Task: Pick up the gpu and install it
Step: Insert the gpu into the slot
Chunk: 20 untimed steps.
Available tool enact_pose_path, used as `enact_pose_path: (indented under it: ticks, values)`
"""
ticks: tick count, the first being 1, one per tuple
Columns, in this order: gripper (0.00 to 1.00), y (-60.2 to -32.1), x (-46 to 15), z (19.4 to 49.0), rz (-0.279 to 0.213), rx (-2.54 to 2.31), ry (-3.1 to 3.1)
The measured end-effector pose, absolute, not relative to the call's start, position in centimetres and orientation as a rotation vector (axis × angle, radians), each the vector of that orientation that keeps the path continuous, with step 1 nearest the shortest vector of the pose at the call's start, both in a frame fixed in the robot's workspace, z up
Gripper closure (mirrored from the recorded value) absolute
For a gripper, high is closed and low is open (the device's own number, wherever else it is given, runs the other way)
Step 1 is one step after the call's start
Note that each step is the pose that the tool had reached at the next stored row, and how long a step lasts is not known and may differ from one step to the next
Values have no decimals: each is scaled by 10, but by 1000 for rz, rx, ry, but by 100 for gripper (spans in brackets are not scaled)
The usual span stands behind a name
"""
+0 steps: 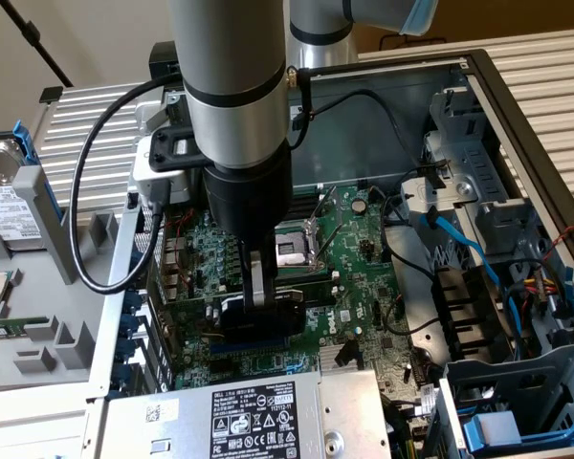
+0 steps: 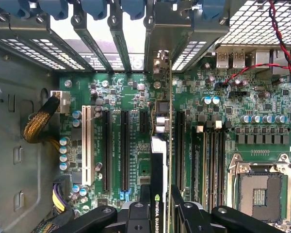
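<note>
a grey robot arm reaches down into an open computer case (image 1: 521, 105). its black gripper (image 1: 258, 287) is clamped on the gpu (image 1: 258, 320), one finger pressed on each face of the card. the gpu stands on edge, upright over the green motherboard (image 1: 354, 287), just on the exterior view's near side of the cpu socket (image 1: 293, 251) and on the far side of the power supply (image 1: 258, 416). its long axis runs level across the board, left to right in the exterior view.

in the wrist view the gripper (image 2: 160, 201) holds the gpu (image 2: 158, 160) edge-on, black shroud showing, between black expansion slots (image 2: 125, 150). its far end points at the metal slot covers (image 2: 114, 39) on the case's rear wall. whether its lower edge sits in a slot cannot be told.
</note>
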State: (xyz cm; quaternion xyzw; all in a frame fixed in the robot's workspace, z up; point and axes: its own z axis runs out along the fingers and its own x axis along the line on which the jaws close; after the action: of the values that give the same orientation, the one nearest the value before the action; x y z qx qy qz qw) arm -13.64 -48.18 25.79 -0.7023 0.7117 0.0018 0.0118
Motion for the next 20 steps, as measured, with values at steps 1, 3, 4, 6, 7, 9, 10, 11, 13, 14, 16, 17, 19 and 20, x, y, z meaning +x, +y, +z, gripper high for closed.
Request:
enact_pose_path:
  ticks: [1, 3, 4, 6, 7, 9, 10, 11, 13, 14, 16, 17, 19, 20]
  values:
    - [73, -482, -136, 258, 5, -2190, 2219]
    - [73, -481, -136, 258, 5, -2191, 2219]
    - [73, -481, -136, 258, 5, -2191, 2219]
    - [73, -481, -136, 257, 5, -2191, 2219]
    - [73, -481, -136, 257, 5, -2191, 2219]
    - [73, -481, -136, 257, 5, -2191, 2219]
    - [73, -481, -136, 257, 5, -2191, 2219]
    - [73, -481, -136, 257, 5, -2191, 2219]
    - [73, -481, -136, 257, 5, -2191, 2218]
    - [73, -481, -136, 257, 5, -2191, 2218]
    - [73, -481, -136, 257, 5, -2191, 2218]
    - [73, -481, -136, 257, 5, -2191, 2219]
    - [73, -481, -136, 257, 4, -2192, 2219]
    - [73, -481, -136, 257, 4, -2192, 2219]
